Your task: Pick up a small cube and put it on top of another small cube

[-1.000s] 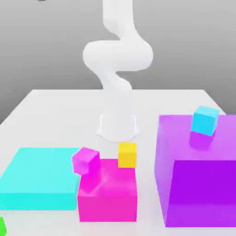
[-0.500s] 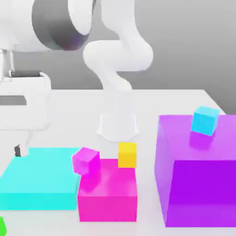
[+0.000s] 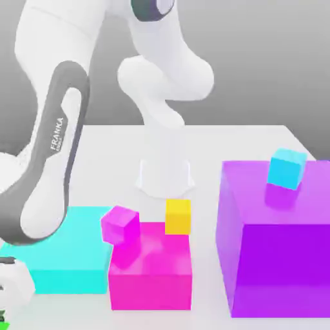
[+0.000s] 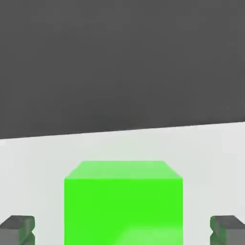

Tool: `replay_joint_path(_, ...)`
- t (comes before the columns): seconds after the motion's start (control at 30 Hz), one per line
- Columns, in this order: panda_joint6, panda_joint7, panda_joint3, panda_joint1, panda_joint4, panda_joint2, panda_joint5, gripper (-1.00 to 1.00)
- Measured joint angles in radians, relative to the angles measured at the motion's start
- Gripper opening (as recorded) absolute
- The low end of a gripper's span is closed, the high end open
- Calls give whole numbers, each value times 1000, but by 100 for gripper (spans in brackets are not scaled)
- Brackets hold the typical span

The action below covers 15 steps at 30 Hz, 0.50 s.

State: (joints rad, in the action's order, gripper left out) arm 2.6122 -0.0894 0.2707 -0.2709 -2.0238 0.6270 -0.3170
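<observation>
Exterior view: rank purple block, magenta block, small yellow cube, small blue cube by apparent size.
1. purple block
2. magenta block
3. small blue cube
4. small yellow cube

The arm (image 3: 164, 90) is glossy white with rounded, bulbous links and grey inset panels; one panel carries white "FRANKA" lettering (image 3: 57, 134). Its dark grey fingertips (image 4: 18, 228) are blocky and ridged.
</observation>
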Motion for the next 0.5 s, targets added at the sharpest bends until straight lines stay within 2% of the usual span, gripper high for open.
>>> replay_joint_path(0.17,3,4,-1,-1,2,6,-4,-100)
replay_joint_path(0.27,-62,-21,33,25,-20,-80,33,-100)
replay_joint_path(0.5,-149,-204,69,124,-179,-317,46,-100)
